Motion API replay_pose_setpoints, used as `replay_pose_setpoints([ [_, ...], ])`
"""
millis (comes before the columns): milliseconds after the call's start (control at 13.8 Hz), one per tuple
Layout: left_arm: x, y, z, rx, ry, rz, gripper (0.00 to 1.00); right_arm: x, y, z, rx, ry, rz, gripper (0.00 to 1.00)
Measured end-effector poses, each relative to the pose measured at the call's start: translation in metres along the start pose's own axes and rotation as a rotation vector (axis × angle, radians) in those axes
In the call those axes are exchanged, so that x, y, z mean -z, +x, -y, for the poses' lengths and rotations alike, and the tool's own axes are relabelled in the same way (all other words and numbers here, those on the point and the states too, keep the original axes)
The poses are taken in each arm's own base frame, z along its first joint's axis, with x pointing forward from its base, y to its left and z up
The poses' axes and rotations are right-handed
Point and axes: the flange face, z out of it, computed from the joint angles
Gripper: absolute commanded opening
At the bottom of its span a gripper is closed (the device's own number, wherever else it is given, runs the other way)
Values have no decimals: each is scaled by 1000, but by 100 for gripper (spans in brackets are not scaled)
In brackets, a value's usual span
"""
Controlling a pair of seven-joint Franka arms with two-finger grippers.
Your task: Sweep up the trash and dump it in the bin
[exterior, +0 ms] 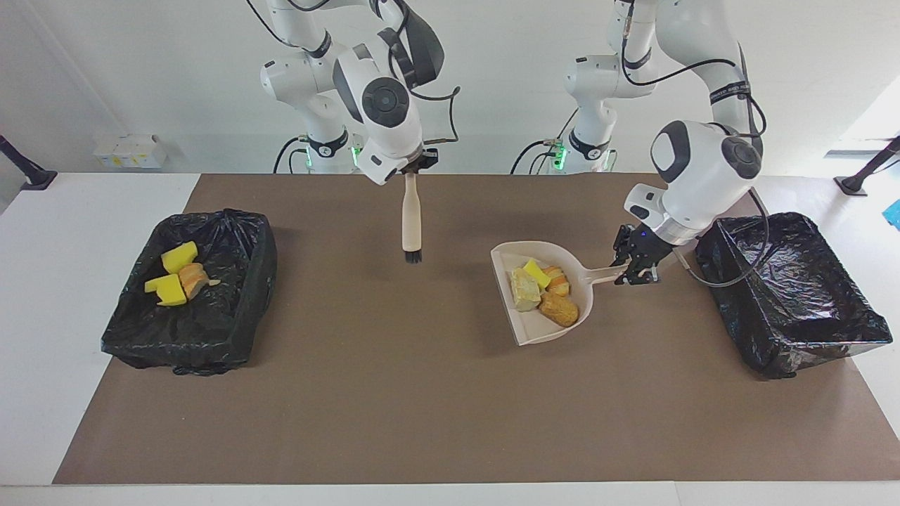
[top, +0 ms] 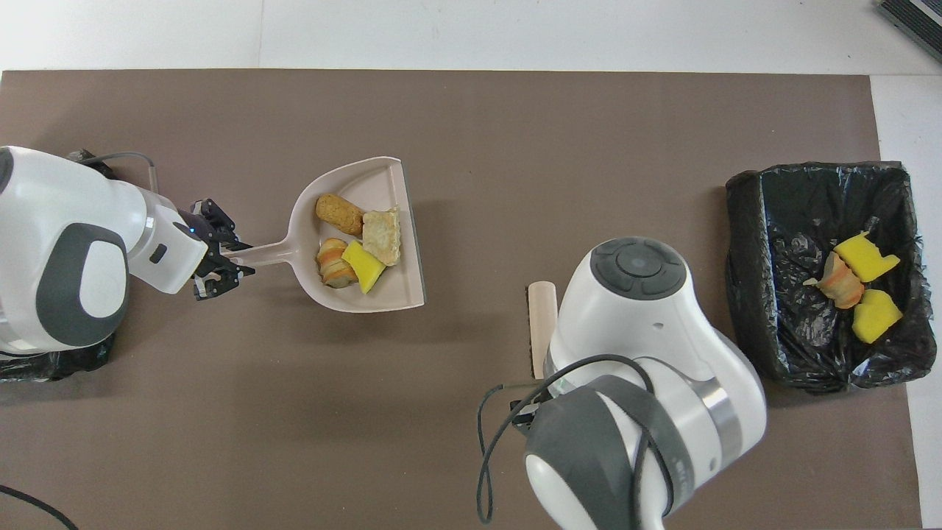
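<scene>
We carry loaded dustpan (exterior: 545,295), left gripper (exterior: 636,265) clamping handle, right gripper (exterior: 413,167) gripping brush (exterior: 410,221); next, tip over bin (exterior: 794,292) at table end.

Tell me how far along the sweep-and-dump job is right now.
Done: three pieces lie in the bin at the right arm's end, and no trash shows on the mat. In hand: the left gripper holds the dustpan with four pieces off the mat, beside the other bin; the right gripper holds the brush up. Left: tipping the pan out.
</scene>
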Motion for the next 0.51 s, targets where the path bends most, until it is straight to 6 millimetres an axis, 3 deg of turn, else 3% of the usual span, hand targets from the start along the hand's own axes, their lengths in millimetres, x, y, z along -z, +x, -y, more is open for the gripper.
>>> replay_pose_setpoints([
  [217,34,-54,3,-11,-15,-35,0,-46,-12,46,-22,8,-43,0],
  [507,105,-108,9,-44,-11,-60,0,-87,-9,76,-36,9,-52,0],
])
